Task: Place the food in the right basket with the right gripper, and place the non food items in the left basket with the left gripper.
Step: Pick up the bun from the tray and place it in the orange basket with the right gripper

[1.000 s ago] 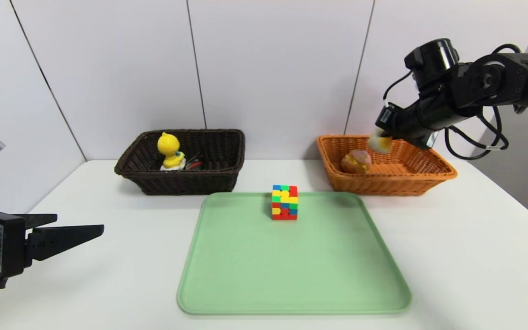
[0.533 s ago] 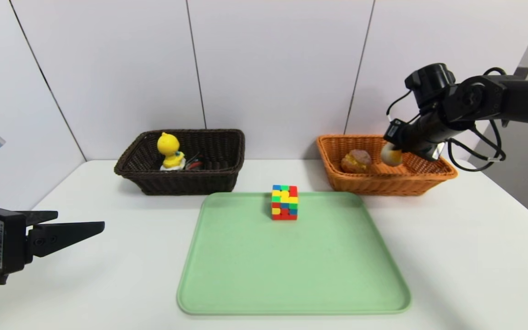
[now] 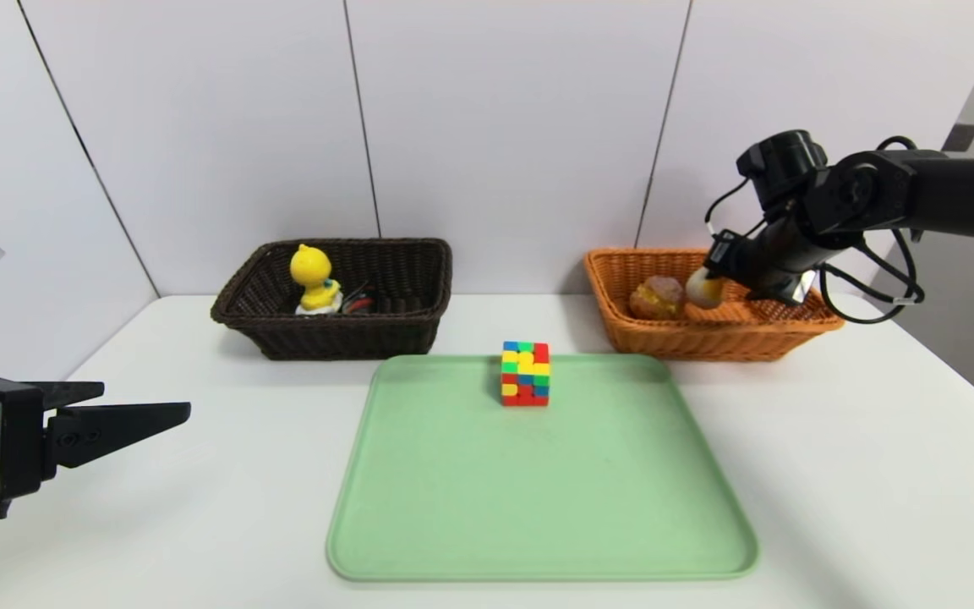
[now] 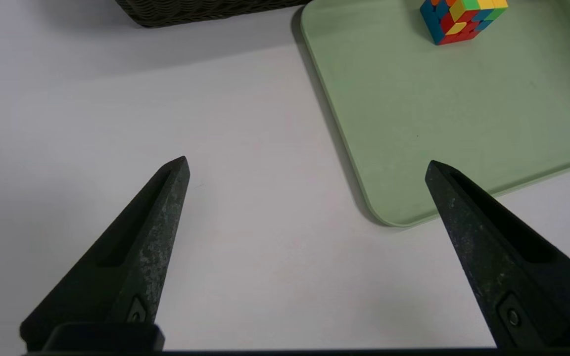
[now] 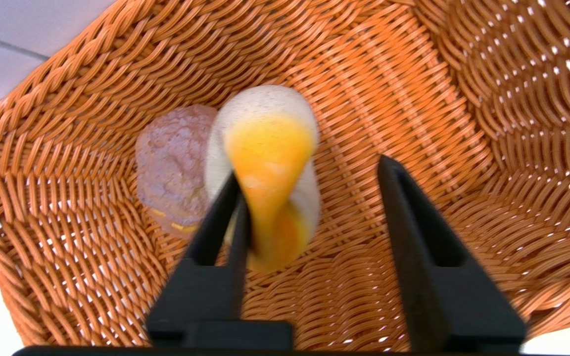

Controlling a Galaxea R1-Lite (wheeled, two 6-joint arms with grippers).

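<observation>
Presently catalogued, far right: one orange basket (image 3: 724,343) on the tabletop (image 3: 199,541), holding a pink bun (image 5: 176,163) toward its left end and a pale bun (image 5: 265,106) with yellow centre, just right of it.

Right gripper (image 5: 310,168): over the orange basket, fingers spread; one overlaps the pale bun, the other stands apart. Whether the bun clings to that finger, or has its full weight on the weave, cannot be told.

Left gripper (image 4: 308,160): near left, above the tabletop, fingers wide apart, nothing between them.

Far left: one dark basket (image 3: 343,338), with a duck (image 3: 312,266) upright and a small dark-and-red item, partly hidden, beside it.

Centre: one green tray (image 3: 538,491); on its far part, one cube (image 3: 526,375), seemingly the last piece to sort, due for the dark basket.

Risks, as judged: soft filling sticking to a finger could drag the pale bun along if the arm lifts fast; a sideways sweep could shove it into the pink bun.

Changes against the earlier head view: right arm lower, pale bun lower and closer to the pink one. Duck, cube and tray: same places.
</observation>
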